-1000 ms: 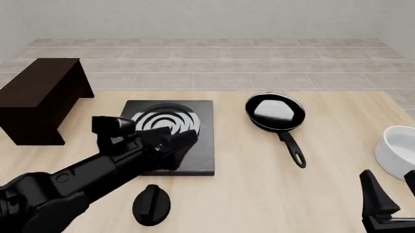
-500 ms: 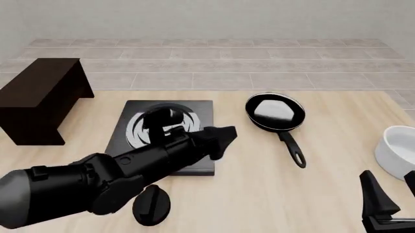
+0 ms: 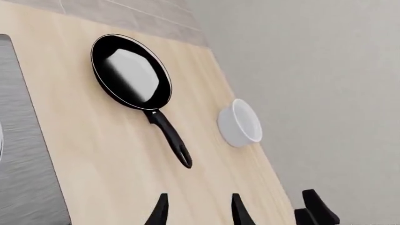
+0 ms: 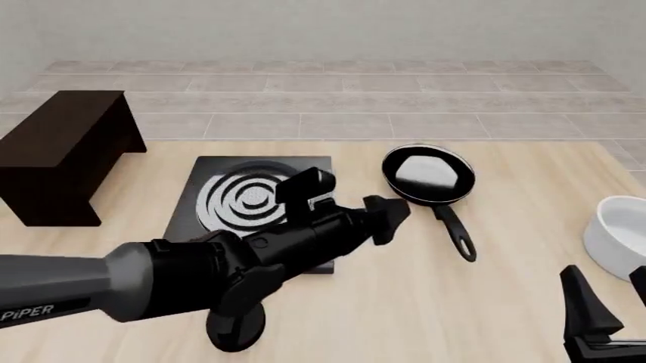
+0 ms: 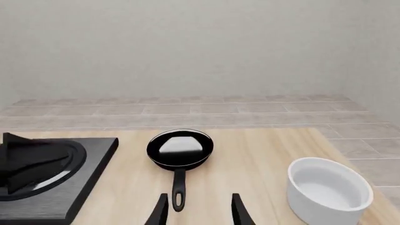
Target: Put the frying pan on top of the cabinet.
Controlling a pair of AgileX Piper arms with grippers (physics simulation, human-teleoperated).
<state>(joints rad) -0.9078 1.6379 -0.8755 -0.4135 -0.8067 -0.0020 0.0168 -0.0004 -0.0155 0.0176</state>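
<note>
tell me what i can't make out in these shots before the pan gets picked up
- Front view: the left arm covers the near left corner of the stove plate and the top of a black knob.
- Front view: the white bowl and right gripper are cut by the frame edges.
- Front view: the cabinet shows only top and right side.
- Both wrist views: only jaw tips show.

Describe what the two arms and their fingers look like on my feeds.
The left arm is glossy black with a grey cylindrical link marked "PiPER" in white, ending in a blocky black wrist and the left gripper. Its fingers are thin, black and tapering. Of the right gripper, only black pointed fingers show in the front view; the right wrist view shows the same slim black fingers. No cables are visible.
</note>
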